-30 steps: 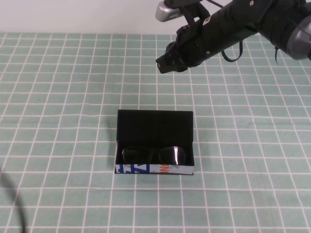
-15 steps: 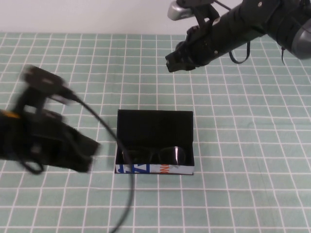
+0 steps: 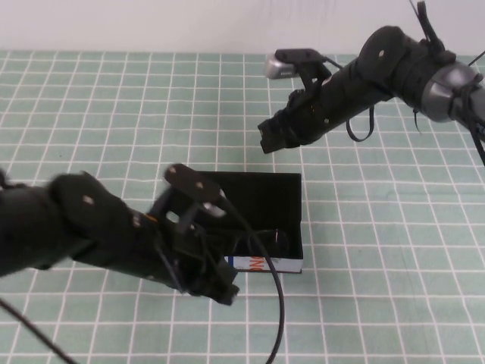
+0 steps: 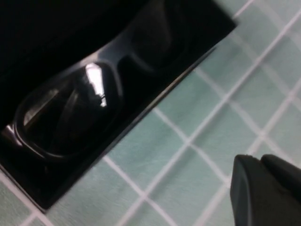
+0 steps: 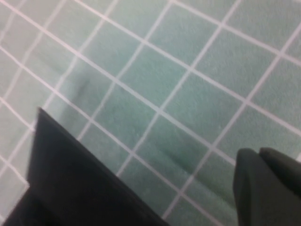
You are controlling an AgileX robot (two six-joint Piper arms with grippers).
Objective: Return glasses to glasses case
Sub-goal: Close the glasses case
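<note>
Your work surface is a pale green cloth [image 3: 91, 114] ruled with a grid of thin white lines, covering the whole table; along its far edge runs a plain off-white wall [image 3: 151, 23].

Near the middle of that cloth sits the black rectangular box-like glasses case [image 3: 292, 220] with its white front edge printed in blue and orange. It stands open, and the dark thick-framed glasses with greyish tinted lenses [image 4: 70, 108] lie inside it, lenses toward the printed front edge, as your left wrist camera shows plainly.

Your left gripper [image 3: 220, 284] hangs low over the case's front left corner, its black arm covering that side of the case from above; a black cable [image 3: 276, 303] loops from it across the cloth. Its two fingertips [image 4: 263, 188] sit pressed together, holding nothing.

Your right gripper [image 3: 269, 139] hovers above the cloth beyond the case's far right corner, only a short way from it, fingers closed on nothing.
</note>
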